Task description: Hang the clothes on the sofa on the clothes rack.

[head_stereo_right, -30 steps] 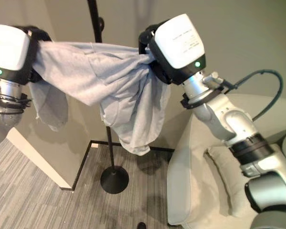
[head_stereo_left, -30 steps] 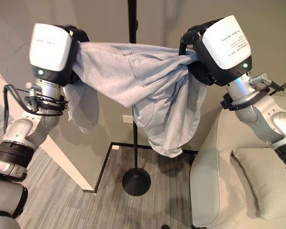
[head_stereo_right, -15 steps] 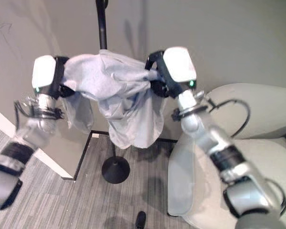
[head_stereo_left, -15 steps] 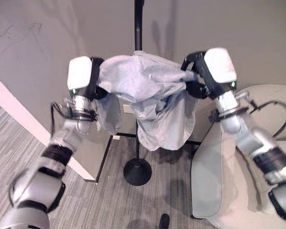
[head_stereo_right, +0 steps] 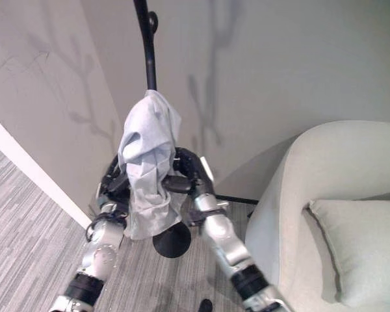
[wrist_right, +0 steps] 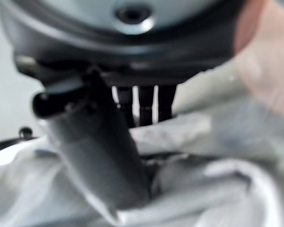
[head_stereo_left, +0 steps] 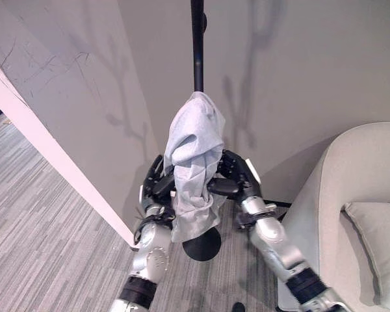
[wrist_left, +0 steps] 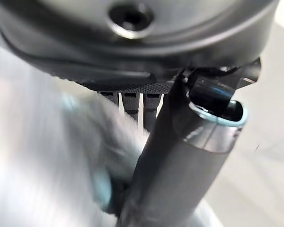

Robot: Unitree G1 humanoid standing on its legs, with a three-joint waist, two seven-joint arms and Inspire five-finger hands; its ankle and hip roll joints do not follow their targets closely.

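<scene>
Even, soft indoor lighting; eye views clear, wrist views blurred.

The grey wall (head_stereo_left: 299, 71) is evenly lit, and faint branching shadows of the clothes rack (head_stereo_left: 197, 45) are cast across it from the front. No glare is seen. Straight lines are bent towards the edges of the eye views. In both wrist views the grey garment (wrist_right: 203, 179) is rendered smeared and out of focus.

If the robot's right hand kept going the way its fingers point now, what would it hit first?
Most likely the light grey garment draped on the black clothes rack pole; the right hand already sits against it. Depth beyond the cloth is unclear.
</scene>
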